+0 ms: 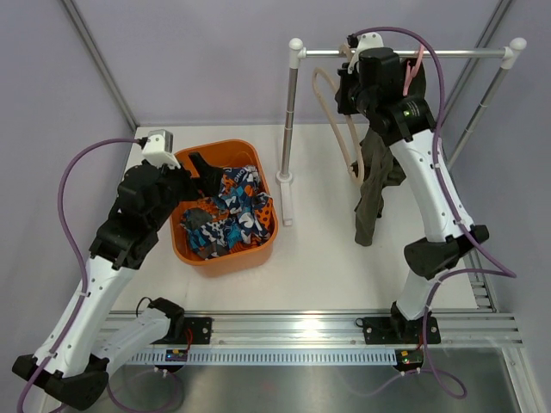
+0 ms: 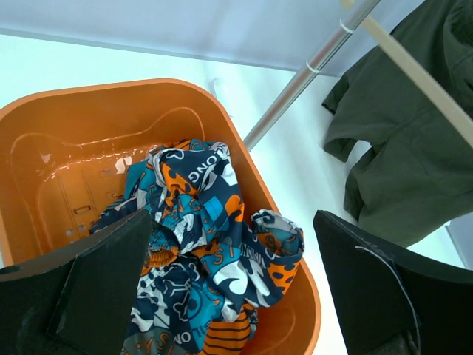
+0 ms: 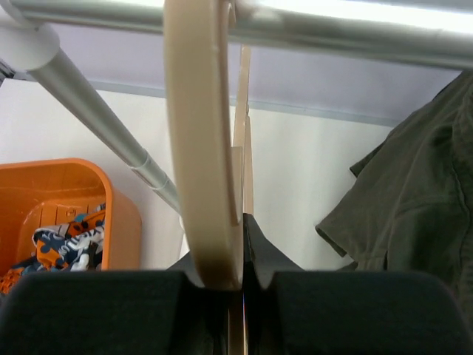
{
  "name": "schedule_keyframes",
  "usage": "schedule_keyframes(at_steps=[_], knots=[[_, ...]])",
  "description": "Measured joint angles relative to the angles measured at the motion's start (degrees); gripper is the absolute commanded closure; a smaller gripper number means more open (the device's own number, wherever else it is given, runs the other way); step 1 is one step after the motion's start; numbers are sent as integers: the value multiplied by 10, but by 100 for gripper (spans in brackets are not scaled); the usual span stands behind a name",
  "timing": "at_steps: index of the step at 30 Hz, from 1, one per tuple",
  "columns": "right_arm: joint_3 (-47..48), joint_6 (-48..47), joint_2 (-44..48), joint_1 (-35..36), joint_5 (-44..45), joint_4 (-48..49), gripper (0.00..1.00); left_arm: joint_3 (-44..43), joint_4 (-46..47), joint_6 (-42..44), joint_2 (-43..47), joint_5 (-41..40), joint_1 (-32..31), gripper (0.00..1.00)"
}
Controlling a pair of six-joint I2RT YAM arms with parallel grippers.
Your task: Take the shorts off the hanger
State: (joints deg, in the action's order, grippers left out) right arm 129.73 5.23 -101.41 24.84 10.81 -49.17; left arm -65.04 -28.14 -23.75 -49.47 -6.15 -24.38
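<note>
A bare beige hanger [image 1: 351, 172] hangs on the rack's rail [image 1: 456, 53]. My right gripper [image 1: 353, 69] is up at the rail, shut on this hanger's rim, which the right wrist view shows pinched between the fingers [image 3: 199, 148]. Blue, orange and white patterned shorts [image 1: 228, 211] lie crumpled in the orange basket [image 1: 219, 148]. My left gripper [image 1: 200, 172] hovers open and empty above them, its gap [image 2: 233, 251] over the shorts [image 2: 207, 244]. An olive garment [image 1: 374, 181] hangs from a pink hanger [image 1: 413, 73] beside the right arm.
The rack's left post [image 1: 290, 129] stands just right of the basket, with its foot on the white table. The rack's right post [image 1: 482, 103] leans near the back right wall. Grey walls enclose the table. The olive garment also shows in the left wrist view [image 2: 399, 163].
</note>
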Motion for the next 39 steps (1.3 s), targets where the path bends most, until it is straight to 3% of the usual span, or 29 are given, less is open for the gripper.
schedule_keyframes(at_steps=[9,19,27,30,39], knots=[[87,-4,-68,0,9,-6,100,0,-24,24,-2,14,0,3],[87,-3,-97,0,21,5,99,-6,-34,41,-21,30,0,3],[72,9,-92,0,20,18,52,-6,-44,54,-25,32,0,2],[69,12,-89,0,21,10,44,-6,-50,56,-25,32,0,2],[44,22,-34,0,22,-6,41,-6,-52,59,-25,34,0,2]])
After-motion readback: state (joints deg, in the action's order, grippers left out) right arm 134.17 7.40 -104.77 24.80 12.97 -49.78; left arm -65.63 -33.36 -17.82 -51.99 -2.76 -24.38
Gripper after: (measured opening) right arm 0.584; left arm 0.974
